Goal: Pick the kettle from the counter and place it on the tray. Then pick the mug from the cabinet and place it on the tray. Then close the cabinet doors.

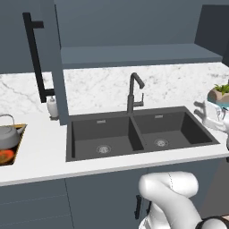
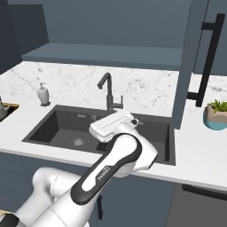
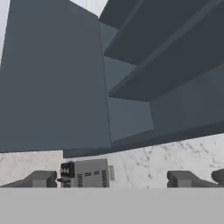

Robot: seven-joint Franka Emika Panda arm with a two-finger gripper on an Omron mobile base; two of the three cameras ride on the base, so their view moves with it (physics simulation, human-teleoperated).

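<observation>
- Kettle (image 1: 8, 134) sits on the tray (image 1: 18, 147) at far left.
- Left door (image 1: 44, 53) open; shelf (image 1: 134, 54) visible, mug not spotted.
- Gripper (image 3: 111, 179), fingers apart, faces the cabinet (image 3: 131, 65); find the mug before reaching.

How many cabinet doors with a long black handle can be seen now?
2. One open cabinet door hangs left of the sink; the other open door hangs on its right. Others may be hidden.

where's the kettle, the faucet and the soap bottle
kettle (image 1: 8, 136), left base view, on its rounded grey body
faucet (image 2: 107, 91), right base view, on its upright dark stem
soap bottle (image 2: 43, 95), right base view, on its white body
</observation>
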